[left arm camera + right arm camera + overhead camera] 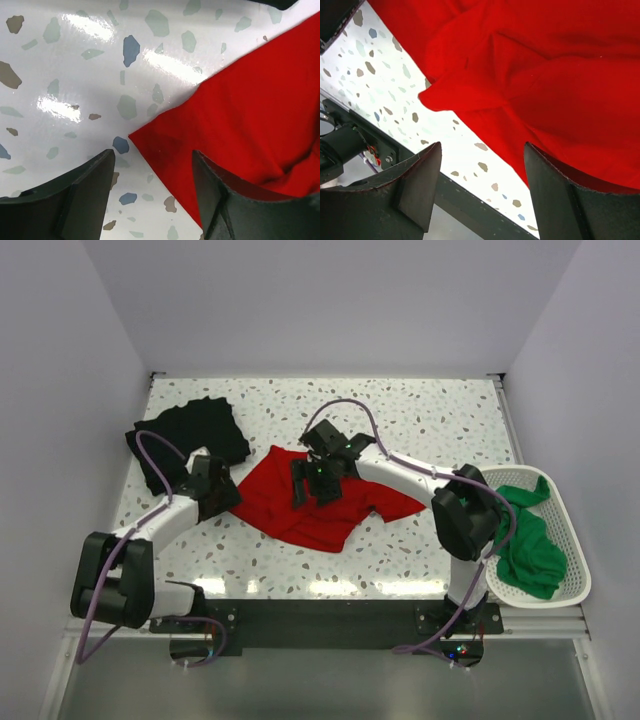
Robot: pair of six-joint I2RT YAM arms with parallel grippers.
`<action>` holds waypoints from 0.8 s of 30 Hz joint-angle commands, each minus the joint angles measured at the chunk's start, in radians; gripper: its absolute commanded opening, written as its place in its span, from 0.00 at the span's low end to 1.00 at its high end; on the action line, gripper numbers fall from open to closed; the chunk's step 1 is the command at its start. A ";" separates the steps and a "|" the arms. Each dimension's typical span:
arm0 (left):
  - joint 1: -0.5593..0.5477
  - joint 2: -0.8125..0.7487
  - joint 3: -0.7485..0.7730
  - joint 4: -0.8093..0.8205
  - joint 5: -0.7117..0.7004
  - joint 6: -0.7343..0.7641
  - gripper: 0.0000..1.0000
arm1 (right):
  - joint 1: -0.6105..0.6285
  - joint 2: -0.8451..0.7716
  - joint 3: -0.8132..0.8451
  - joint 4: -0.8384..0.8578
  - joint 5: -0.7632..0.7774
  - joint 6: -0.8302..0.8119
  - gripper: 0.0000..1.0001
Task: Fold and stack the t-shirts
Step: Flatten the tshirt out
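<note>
Red t-shirt (300, 512), crumpled, at mid-table, one left corner between the parted fingers of the left gripper (152, 160), not clamped. Over its middle, right gripper (482, 147), fingers likewise apart (nothing between them). Three t-shirts in all: this one, a black t-shirt (195, 435) bunched at the speckled table's (430, 420) far left, a green t-shirt (530, 545) heaped in the single white basket (566, 515) at right. Two arms.

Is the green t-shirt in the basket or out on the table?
In the basket: the green t-shirt lies bunched up inside the white perforated basket, within its rim.
</note>
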 commanded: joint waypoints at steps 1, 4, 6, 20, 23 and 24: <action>0.013 0.020 0.027 0.088 -0.021 0.031 0.66 | 0.004 0.008 0.043 -0.035 0.003 -0.011 0.69; 0.016 0.041 0.041 0.080 -0.044 0.038 0.64 | 0.004 0.006 0.041 -0.044 0.011 -0.015 0.69; 0.017 0.047 0.047 0.071 -0.056 0.035 0.61 | 0.003 0.005 0.038 -0.044 0.014 -0.014 0.69; 0.027 0.138 0.043 0.142 -0.016 0.047 0.48 | 0.004 0.057 0.101 -0.131 0.109 -0.035 0.70; 0.027 0.152 0.036 0.160 0.001 0.048 0.42 | 0.004 0.086 0.131 -0.151 0.165 -0.041 0.70; 0.027 0.155 0.033 0.168 0.008 0.050 0.38 | 0.004 0.095 0.139 -0.154 0.190 -0.043 0.70</action>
